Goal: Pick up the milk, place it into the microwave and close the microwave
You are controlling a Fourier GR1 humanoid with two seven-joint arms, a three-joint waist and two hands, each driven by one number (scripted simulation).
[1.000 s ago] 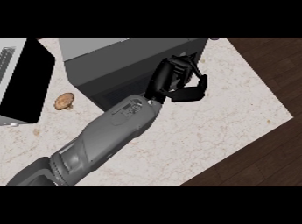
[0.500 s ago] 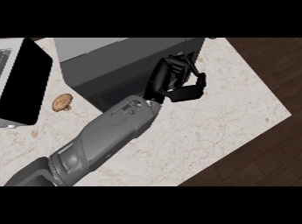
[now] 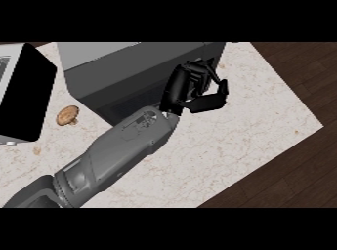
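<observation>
- The left hand has its fingers curled, thumb bent inward, at the microwave's right front corner; any grasp cannot be told.
- No milk visible.
- Bare counter lies right of the microwave.

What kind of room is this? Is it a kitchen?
Most likely a kitchen. A pale marbled counter holds a grey microwave with a dark appliance beside it, and a small brown food item, perhaps a mushroom, lies between them. Dark wood flooring shows past the counter's edge.
</observation>
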